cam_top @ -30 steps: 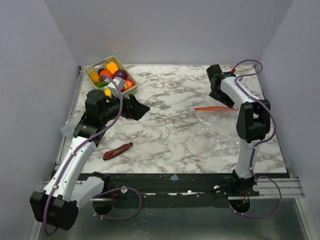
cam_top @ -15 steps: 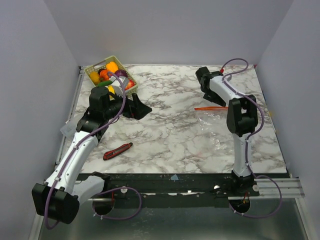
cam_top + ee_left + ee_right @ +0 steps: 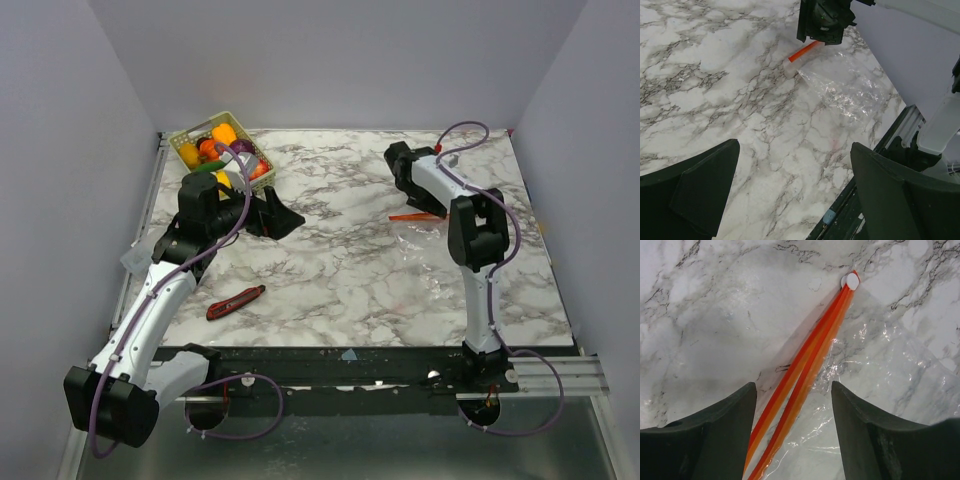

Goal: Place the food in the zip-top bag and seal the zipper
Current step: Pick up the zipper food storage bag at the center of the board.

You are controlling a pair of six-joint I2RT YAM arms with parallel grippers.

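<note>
Swinging toward 9 o'clock over the last second, the right gripper [image 3: 792,388] now hangs over the zipper [image 3: 801,371]. The left arm sits much as before.

From the right wrist, the fingers stand spread with the orange-red strip running between them. They are above it and not pinching it, and whether they touch the plastic cannot be told. A small white tab marks the strip's far end. The bag [image 3: 445,255] lies flat and crinkled at 3 o'clock on the marble, with nothing inside that I can see.

The left gripper [image 3: 794,146] is spread wide and carries nothing. It faces across the table toward the bag.

The food [image 3: 224,134] sits heaped in the basket at 10 o'clock, well apart from the bag. A knife [image 3: 236,301] lies near 8 o'clock.

The right arm's shift looks like lining up to take the bag's mouth edge, likely to open or steady it. No piece is bagged, so loading and sealing both remain to be done.

No brand, label or writing is legible on anything.
</note>
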